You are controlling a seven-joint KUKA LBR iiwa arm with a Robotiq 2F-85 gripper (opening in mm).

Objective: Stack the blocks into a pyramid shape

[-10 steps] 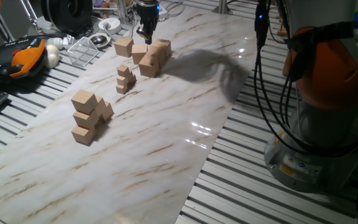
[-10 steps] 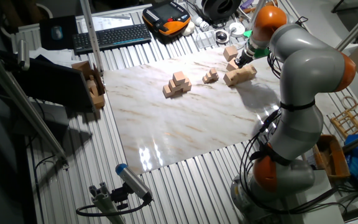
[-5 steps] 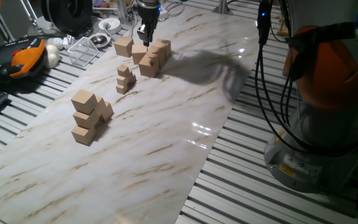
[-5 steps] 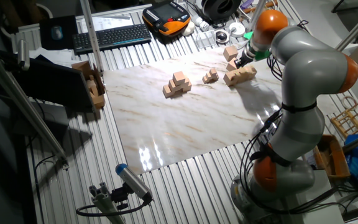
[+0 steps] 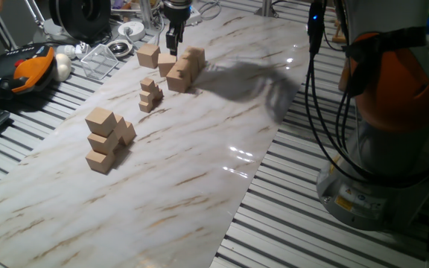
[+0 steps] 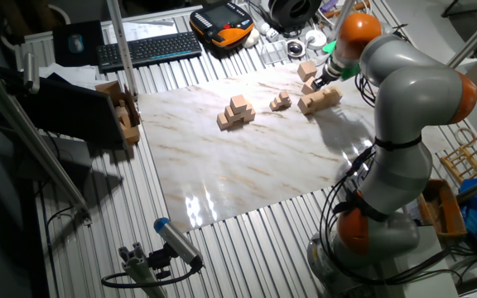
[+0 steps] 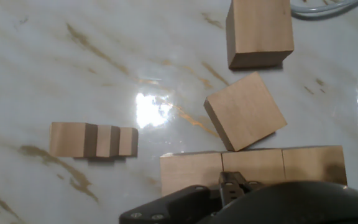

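One fixed view: the gripper has held its height at top centre, claw state I cannot tell. The blocks sit below, loose; pyramid shape unbuilt, pick pending.

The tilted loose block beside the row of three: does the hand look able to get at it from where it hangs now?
Probably yes. The hand hangs right above the tilted block, nothing covers its top, and the lone block stands apart. The row of three touches one corner, which may crowd a finger.
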